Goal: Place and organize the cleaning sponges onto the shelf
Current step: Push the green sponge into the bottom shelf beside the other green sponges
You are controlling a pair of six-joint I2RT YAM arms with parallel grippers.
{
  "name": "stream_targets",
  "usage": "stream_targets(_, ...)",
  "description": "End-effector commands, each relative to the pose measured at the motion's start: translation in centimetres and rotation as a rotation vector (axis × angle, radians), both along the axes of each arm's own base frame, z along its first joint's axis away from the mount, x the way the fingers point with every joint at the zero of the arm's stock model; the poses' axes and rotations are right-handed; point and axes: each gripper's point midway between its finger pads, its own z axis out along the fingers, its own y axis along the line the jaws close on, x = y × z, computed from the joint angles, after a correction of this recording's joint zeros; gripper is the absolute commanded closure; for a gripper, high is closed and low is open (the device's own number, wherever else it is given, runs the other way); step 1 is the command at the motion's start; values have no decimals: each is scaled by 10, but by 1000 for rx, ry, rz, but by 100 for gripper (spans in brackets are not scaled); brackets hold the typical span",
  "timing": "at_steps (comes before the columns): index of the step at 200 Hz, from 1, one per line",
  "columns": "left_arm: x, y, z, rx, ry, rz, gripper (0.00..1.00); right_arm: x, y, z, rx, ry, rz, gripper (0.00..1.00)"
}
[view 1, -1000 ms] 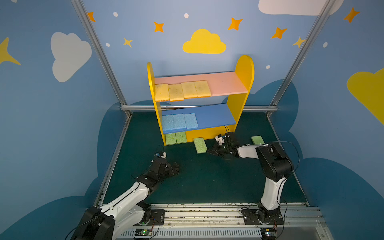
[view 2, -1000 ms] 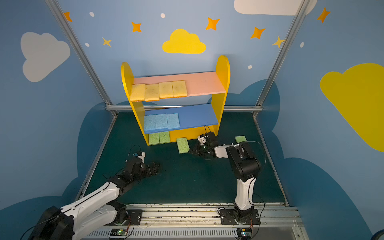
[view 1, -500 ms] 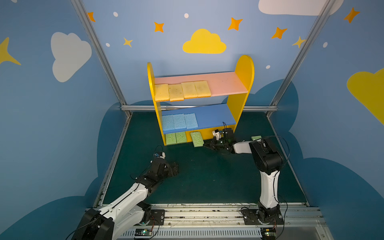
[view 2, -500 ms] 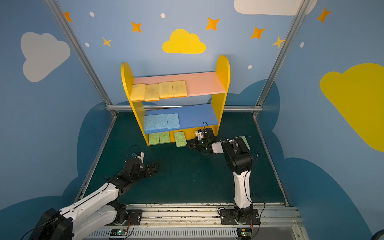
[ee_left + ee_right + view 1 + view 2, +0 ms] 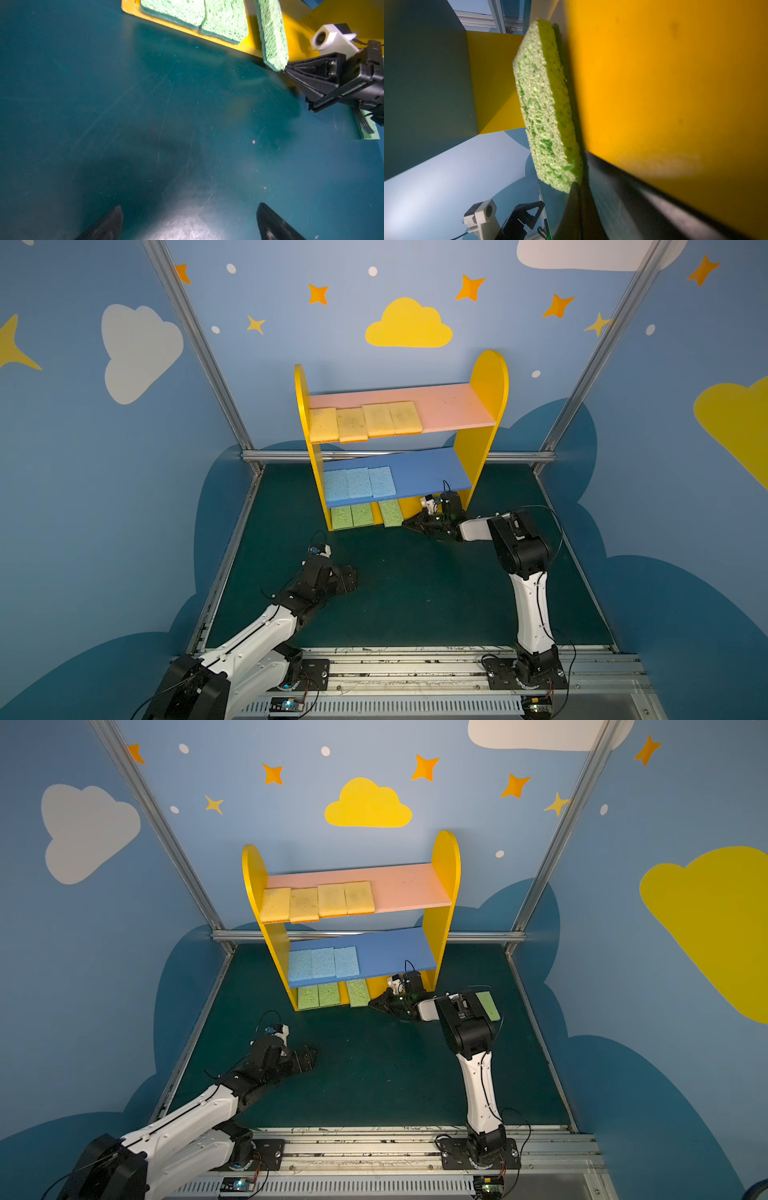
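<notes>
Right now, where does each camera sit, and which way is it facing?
Top views: high at the front, looking down and back at the shelf; both arms show, left gripper open, right gripper shut.
Left wrist: low over the mat, facing the shelf's base; its own fingertips show.
Right wrist: rolled sideways, close on the third green sponge; a dark blur of its own finger shows.
Shared: all views show that sponge.
</notes>
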Motion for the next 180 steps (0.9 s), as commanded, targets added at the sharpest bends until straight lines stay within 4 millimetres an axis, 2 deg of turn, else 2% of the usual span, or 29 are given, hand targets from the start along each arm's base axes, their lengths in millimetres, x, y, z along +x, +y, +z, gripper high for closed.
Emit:
stream_targets(1,3,0,2,14,-2,-9,0,9,9,8,46,-22,23,100)
stream_targets(77,9,-2,3,22,4,-16,0,15,20,7,55,-24,48,100)
stream_targets(141,11,-5,0,18,19,-22,0,11,32,0,48,-10,92,100)
stream_targets(180,10,-3,-1,20,21,-18,0,11,28,-5,27,-9,75,100)
